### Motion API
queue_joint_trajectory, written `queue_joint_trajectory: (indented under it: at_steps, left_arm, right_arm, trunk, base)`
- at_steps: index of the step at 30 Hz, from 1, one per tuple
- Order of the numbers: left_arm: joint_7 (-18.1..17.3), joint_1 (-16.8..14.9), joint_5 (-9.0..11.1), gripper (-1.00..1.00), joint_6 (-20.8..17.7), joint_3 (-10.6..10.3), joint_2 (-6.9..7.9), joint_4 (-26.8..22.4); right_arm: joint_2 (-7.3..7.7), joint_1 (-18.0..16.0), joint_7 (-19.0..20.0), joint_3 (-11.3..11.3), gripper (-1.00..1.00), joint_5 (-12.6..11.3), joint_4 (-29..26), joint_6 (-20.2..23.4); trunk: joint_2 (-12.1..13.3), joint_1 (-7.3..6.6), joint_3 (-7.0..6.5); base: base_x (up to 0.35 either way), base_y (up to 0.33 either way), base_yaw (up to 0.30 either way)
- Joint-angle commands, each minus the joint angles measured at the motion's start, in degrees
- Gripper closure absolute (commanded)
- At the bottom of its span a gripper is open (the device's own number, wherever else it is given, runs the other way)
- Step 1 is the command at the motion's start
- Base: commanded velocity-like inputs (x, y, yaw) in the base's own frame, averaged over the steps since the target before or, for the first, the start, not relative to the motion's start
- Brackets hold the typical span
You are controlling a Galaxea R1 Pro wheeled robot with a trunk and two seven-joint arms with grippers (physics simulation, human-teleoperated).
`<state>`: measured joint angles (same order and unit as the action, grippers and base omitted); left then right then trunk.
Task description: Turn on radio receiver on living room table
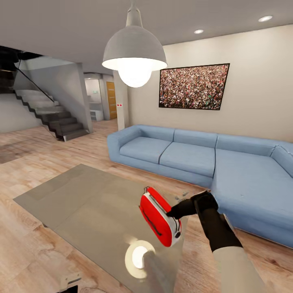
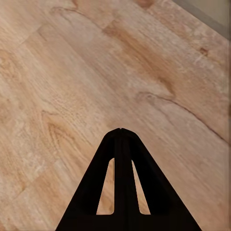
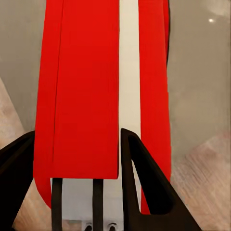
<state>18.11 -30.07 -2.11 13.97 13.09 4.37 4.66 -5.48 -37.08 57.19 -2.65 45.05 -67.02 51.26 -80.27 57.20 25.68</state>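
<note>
The red radio receiver (image 1: 156, 219) stands tilted on edge over the near right part of the glossy grey-brown table (image 1: 81, 199). Its white-grey end panel with dark knobs faces down and to the right. My right gripper (image 1: 173, 211) comes in from the right and is shut on the radio's upper edge. In the right wrist view the radio (image 3: 86, 96) lies between the black fingers (image 3: 144, 183), end panel nearest the camera. In the left wrist view my left gripper (image 2: 120, 130) is shut, empty, and hangs over the light wood floor (image 2: 72, 72).
The blue L-shaped sofa (image 1: 195, 154) runs behind and to the right of the table. The white dome pendant lamp (image 1: 134, 57) hangs over it, mirrored in the tabletop. The crowd picture (image 1: 193, 86) is on the beige wall. A staircase (image 1: 53, 114) is far left.
</note>
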Motion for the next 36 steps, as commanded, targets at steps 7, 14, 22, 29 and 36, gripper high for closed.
queue_joint_trajectory:
  at_steps: [7,14,22,29,36]
  left_arm:
    - [-0.03,0.01,0.00,1.00,0.01,0.00,-0.09,0.00]
    - [-0.10,0.01,-0.06,1.00,-0.08,0.00,-1.90,0.00]
    - [-0.16,0.01,-0.09,1.00,0.00,0.00,-1.95,0.00]
    - [-0.11,0.01,-0.12,1.00,0.00,0.00,-1.84,-0.01]
    - [-0.17,0.01,-0.23,1.00,-0.04,0.01,-1.54,-0.04]
  right_arm:
    - [-4.52,-0.01,-5.28,6.58,1.00,-1.28,1.08,6.01]
    - [-4.52,-0.38,-5.91,7.72,1.00,-5.12,3.17,6.24]
    - [-4.52,-0.62,-5.35,7.55,1.00,-5.44,5.20,5.89]
    - [-4.46,-0.63,-5.25,7.49,1.00,-6.04,5.23,5.77]
    - [-4.14,-0.63,-5.31,7.36,1.00,-7.39,5.30,1.24]
  trunk:
    - [-0.01,0.00,0.00]
    - [-0.01,0.00,0.00]
    - [-0.01,0.00,0.00]
    - [-0.01,0.00,0.00]
    - [-0.01,0.00,0.00]
  base:
    - [0.000,0.000,0.000]
    - [0.000,0.000,0.000]
    - [0.000,0.000,0.000]
    - [0.000,0.000,0.000]
    - [0.000,0.000,0.000]
